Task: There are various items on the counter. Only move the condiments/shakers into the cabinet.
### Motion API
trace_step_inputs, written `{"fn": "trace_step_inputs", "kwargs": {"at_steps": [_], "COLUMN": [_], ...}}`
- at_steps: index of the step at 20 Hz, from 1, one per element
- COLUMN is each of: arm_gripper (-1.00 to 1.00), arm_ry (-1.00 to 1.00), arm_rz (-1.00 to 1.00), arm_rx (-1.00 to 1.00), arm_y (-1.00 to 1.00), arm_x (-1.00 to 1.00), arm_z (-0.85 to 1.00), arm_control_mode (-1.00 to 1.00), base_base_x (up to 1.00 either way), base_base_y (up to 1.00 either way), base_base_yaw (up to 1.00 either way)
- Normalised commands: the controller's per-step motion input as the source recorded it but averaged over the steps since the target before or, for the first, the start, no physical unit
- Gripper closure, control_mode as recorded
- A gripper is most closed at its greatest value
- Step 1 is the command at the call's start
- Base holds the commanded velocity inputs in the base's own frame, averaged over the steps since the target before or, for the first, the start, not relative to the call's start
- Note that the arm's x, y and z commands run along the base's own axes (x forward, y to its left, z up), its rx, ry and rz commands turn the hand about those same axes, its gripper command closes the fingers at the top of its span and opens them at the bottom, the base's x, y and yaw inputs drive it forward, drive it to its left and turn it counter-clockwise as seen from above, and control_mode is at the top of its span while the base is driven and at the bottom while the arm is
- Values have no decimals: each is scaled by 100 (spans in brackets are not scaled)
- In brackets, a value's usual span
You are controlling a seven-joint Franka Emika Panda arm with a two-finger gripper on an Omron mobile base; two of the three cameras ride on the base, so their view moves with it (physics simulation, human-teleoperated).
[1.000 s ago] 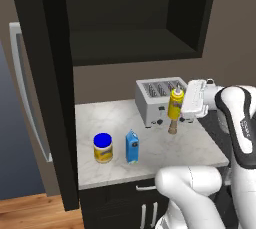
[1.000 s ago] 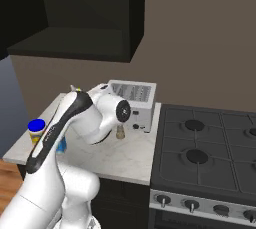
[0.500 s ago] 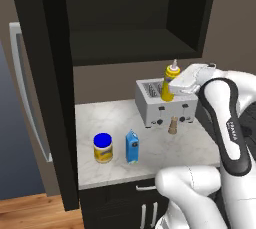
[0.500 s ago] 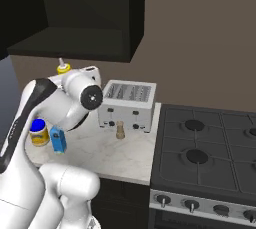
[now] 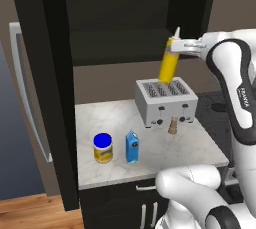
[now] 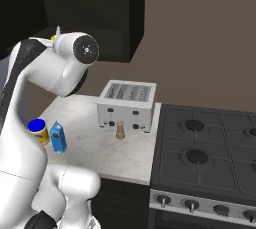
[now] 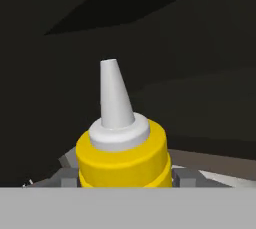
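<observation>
With the pincer (image 5: 176, 48) clamped near the neck of the yellow squeeze bottle (image 5: 168, 66), it hangs tilted higher than the toaster (image 5: 165, 101), facing the cabinet (image 5: 130, 18). I judge it light, squashy, slick plastic: I'd grip gently.

The open cabinet (image 5: 125, 28) interior lies clear ahead; the toaster (image 5: 165, 101) stands lower and farther back.

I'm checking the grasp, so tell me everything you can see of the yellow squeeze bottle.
The yellow squeeze bottle is tall, plastic-looking, with a white collar and tapered white nozzle. It hangs in the air, tilted slightly, higher than the silver toaster and in front of the dark cabinet opening. The tool grips it just under the collar; nothing else touches it.
</observation>
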Motion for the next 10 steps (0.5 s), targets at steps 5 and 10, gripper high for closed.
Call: {"fn": "trace_step_inputs", "kwargs": {"at_steps": [5, 10], "arm_gripper": [100, 100], "arm_ry": [-30, -38], "arm_rz": [0, -3], "arm_rx": [-8, -6], "arm_y": [8, 39], "arm_x": [-17, 2], "arm_z": [21, 38], "arm_control_mode": [-100, -100], "base_base_x": [0, 0], "base_base_y": [0, 0], "base_base_yaw": [0, 0]}}
